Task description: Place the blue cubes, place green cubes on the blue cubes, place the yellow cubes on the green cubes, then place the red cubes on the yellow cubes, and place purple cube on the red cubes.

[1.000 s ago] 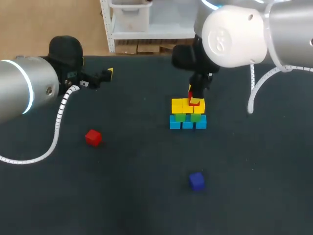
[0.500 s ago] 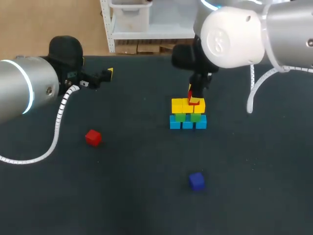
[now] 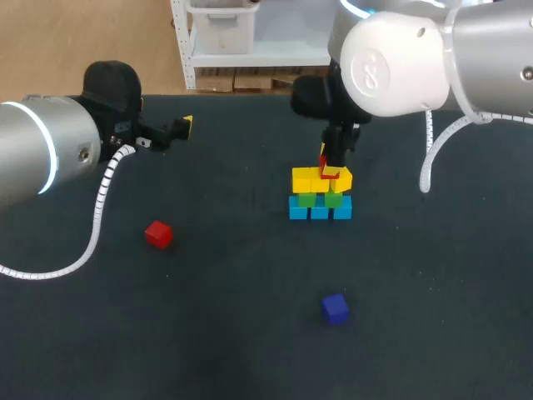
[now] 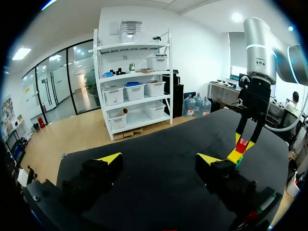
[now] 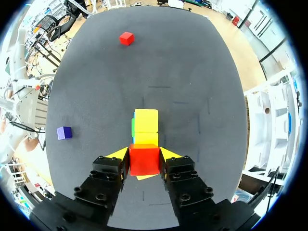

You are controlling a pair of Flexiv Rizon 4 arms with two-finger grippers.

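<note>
A small stack stands mid-table: a row of blue cubes (image 3: 320, 211), green cubes (image 3: 319, 199) on them, and yellow cubes (image 3: 310, 179) on top. My right gripper (image 3: 331, 169) hangs straight over the stack's right end, shut on a red cube (image 3: 331, 173) that sits at the top of the yellow layer. In the right wrist view the red cube (image 5: 144, 160) fills the gap between the fingers, with yellow cubes (image 5: 146, 120) ahead. A second red cube (image 3: 158, 234) lies loose at the left. The purple cube (image 3: 335, 307) lies near the front. My left gripper (image 3: 177, 127) is open and empty at the back left.
The table's black top (image 3: 233, 317) stretches wide around the stack. In the left wrist view the stack (image 4: 235, 156) and my right gripper show beyond the left gripper's (image 4: 160, 161) right finger.
</note>
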